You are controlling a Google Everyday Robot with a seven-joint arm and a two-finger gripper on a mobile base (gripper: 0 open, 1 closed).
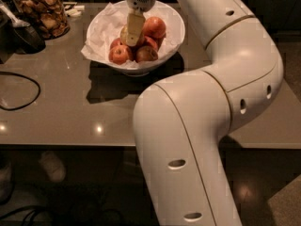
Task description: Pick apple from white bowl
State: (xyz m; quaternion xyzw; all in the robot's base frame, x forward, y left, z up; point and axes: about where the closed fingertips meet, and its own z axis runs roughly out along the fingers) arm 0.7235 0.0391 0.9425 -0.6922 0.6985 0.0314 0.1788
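The white bowl (177, 26) stands at the back of the table, lined with crumpled white paper (105, 26) and holding several apples. My gripper (133, 34) reaches down into the bowl from above, in among the apples. The yellow-green apple (123, 35) lies right behind it and is mostly covered by it. Redder apples lie around it: one to the right (154, 26), one at the front left (120, 54) and one at the front (146, 54). My white arm (225, 79) fills the right side of the view.
A glass jar of brown snacks (44, 12) stands at the back left, with a dark object (24, 36) beside it. A black cable (21, 92) loops on the grey table (70, 112) at the left. The table's front edge runs across the lower view.
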